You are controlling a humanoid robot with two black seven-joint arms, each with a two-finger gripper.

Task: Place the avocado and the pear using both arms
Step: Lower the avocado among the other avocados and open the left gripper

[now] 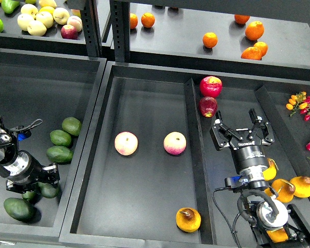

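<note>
The right gripper hangs with its two black fingers spread apart and nothing between them, above the narrow compartment on the right, just below two red apples. The left gripper sits low among avocados in the left bin; its fingers are partly parted, but whether they hold anything cannot be told. The avocado, very dark green and glossy, lies at the near left of that bin, apart from three lighter olive avocados. The pear, squat and deep orange-yellow with a brown stem, rests near the front right corner of the central tray, where two pink-yellow peaches also lie. Both fruits look smooth and likely slippery, fairly light, and bruisable; a gentle grip across the widest part of each seems safest.
</note>
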